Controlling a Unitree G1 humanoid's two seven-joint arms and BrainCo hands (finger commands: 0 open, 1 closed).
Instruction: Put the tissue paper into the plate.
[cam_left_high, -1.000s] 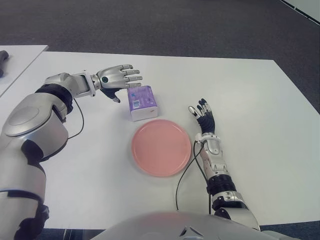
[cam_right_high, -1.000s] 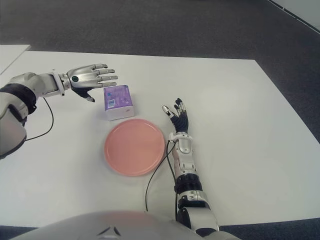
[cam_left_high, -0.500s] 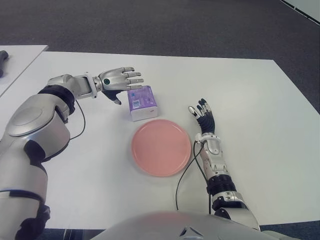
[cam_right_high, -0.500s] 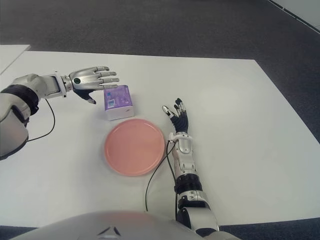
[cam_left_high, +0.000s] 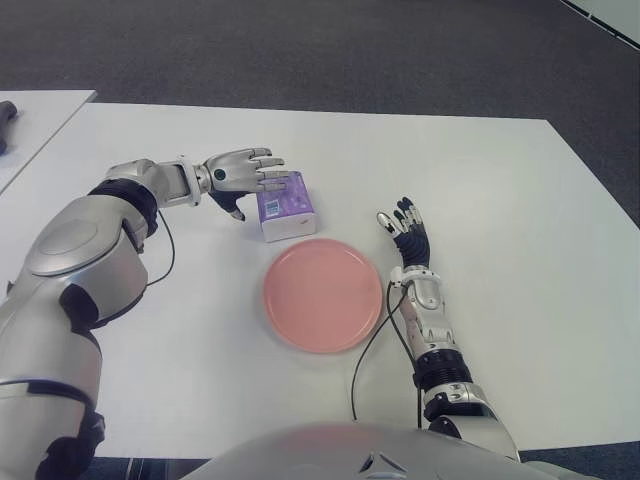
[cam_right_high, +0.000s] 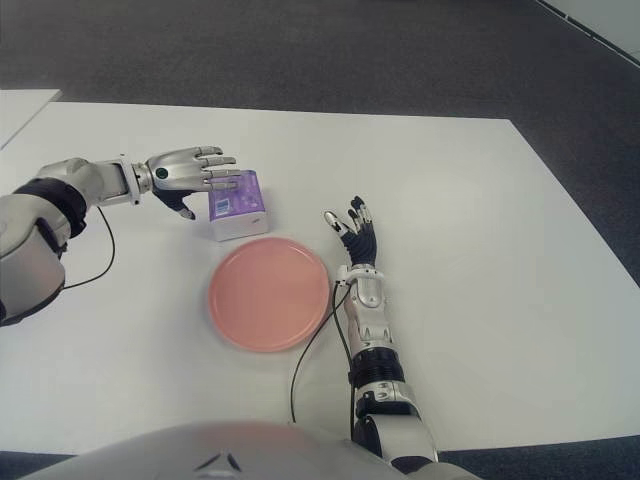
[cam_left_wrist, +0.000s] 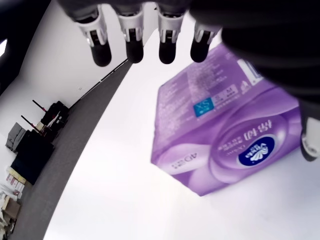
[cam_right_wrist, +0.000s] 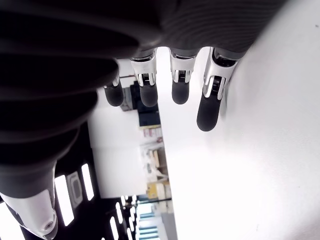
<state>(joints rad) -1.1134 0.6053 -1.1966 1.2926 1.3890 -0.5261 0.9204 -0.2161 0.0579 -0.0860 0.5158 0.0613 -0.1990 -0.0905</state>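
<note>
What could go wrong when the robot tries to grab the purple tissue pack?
1. The left hand is over the tissue pack with fingers still spread, so it may push the pack away instead of gripping it.
2. The pack stands right at the plate's far edge; a nudge might tip it onto the rim rather than flat inside.
3. A cable lies beside the plate near the idle right hand and might snag.

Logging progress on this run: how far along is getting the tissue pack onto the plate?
Early stage. Nothing is moved yet: the tissue pack sits on the table just beyond the empty pink plate. The left hand is at the pack, fingers extended above it, not closed. The right hand shows right of the plate. Grasping, lifting and placing remain.
</note>
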